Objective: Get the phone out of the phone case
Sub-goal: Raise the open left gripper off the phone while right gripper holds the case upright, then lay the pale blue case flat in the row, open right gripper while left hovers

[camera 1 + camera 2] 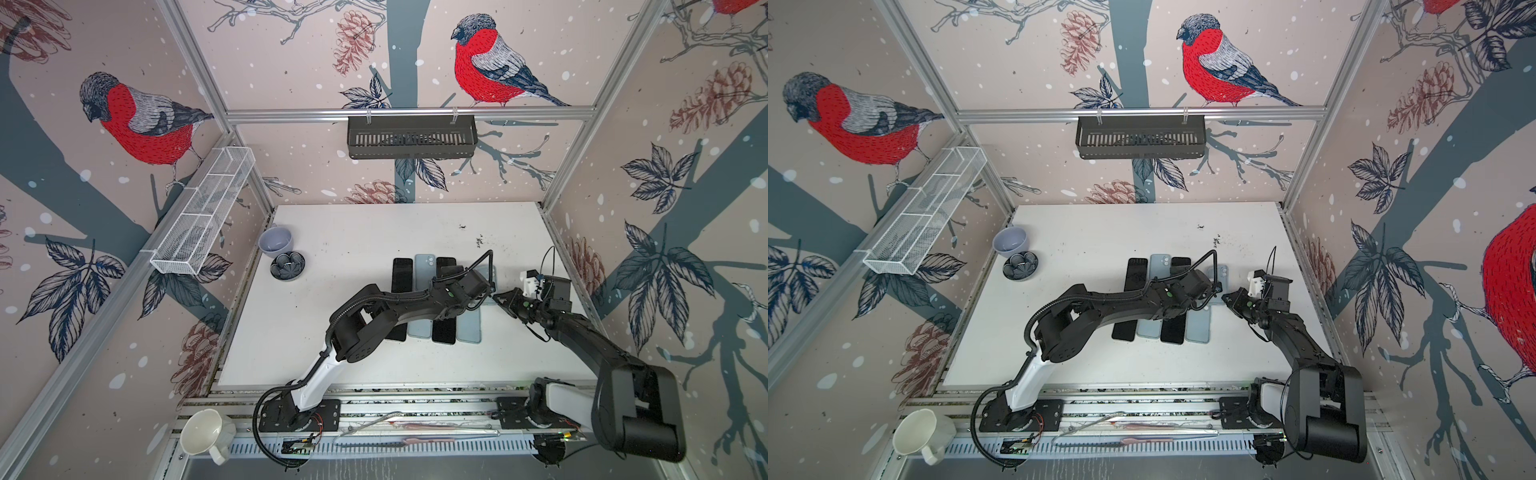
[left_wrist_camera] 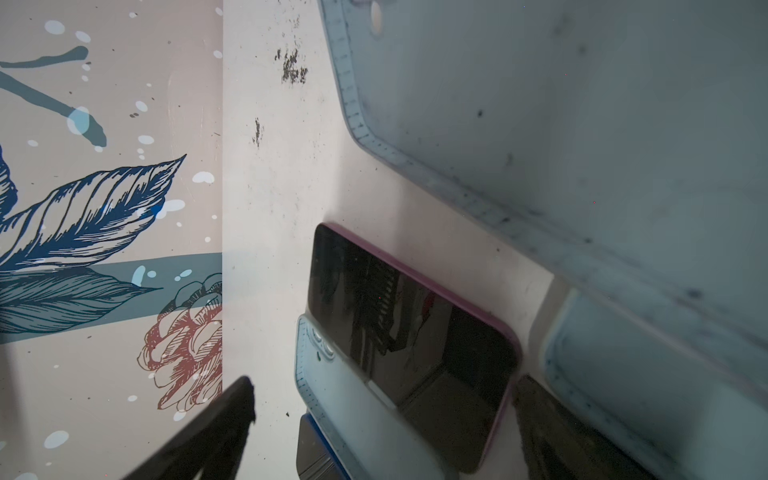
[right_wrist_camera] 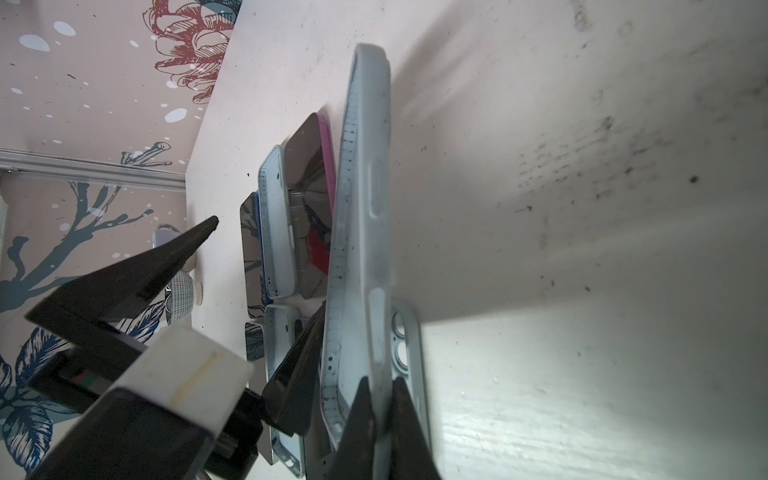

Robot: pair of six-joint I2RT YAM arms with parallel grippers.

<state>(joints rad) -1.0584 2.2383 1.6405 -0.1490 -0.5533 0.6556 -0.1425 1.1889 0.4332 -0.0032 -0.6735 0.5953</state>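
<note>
Right wrist view: right fingers (image 3: 361, 428) tight on blue case (image 3: 365, 208), left fingers (image 3: 158, 270) wide.

Bullfinch-print walls (image 1: 291, 62), scuffed white tabletop (image 1: 365, 232)

Phone case (image 3: 365, 208) sits on edge in the right gripper (image 3: 380, 380), just right of the left gripper (image 2: 384, 381). Phone (image 2: 415, 332) lies between the left gripper's jaws, beside a second case (image 2: 332, 407). Bowl (image 1: 276, 238) and dish (image 1: 287, 265) sit well left of both, at the table (image 1: 374, 232) edge.

Robot lab cell: aluminium frame (image 1: 409, 113), bird-wallpaper walls (image 1: 291, 62), white tabletop (image 1: 353, 232).
</note>
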